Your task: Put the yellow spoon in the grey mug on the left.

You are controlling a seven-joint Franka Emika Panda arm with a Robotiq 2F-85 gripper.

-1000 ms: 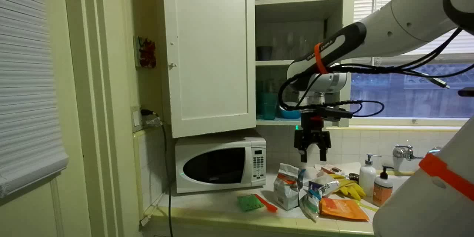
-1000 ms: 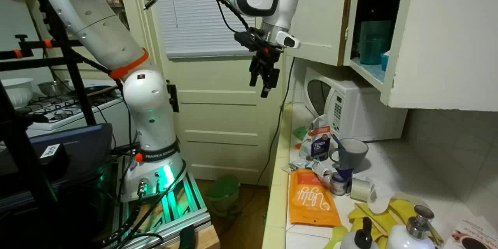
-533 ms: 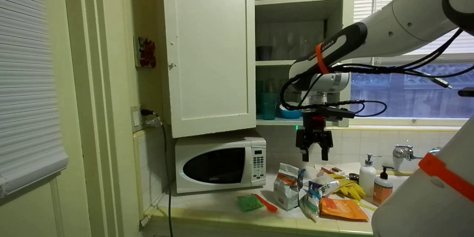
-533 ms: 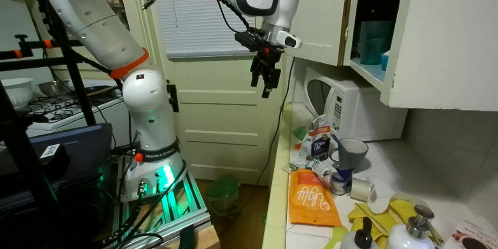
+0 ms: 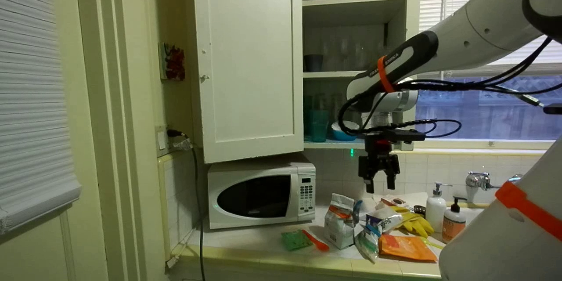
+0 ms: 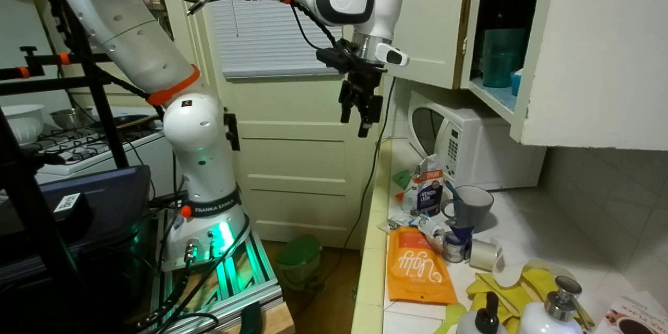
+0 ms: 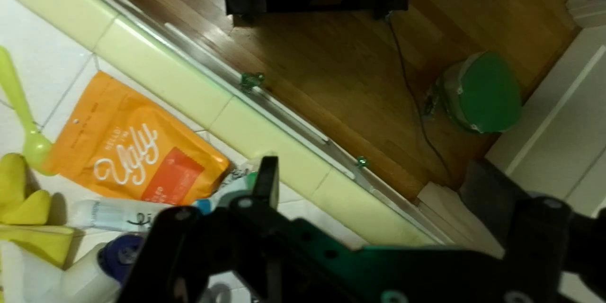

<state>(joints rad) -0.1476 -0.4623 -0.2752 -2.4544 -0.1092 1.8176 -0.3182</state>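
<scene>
Left side, your white arm (image 6: 195, 122) arches over, and there's your pincer (image 6: 355, 124), hanging in mid-air, its two fingers spread apart in both exterior views. Down to the surface (image 6: 532, 224): your orange pouch (image 6: 420, 271) lies flat, lettering up, with a white bag (image 6: 425, 182) standing farther back. Now your yellow spoon (image 6: 454, 313), lying right at the pouch's near corner, though even in the wrist view you can't fairly tell whether the pouch just touches the spoon or overlaps it. On to your grey mug (image 6: 474, 209), upright near the white microwave (image 6: 503, 151), well apart from the spoon. Then the yellow gloves (image 6: 540, 283) and a white pump bottle (image 6: 549, 321).
</scene>
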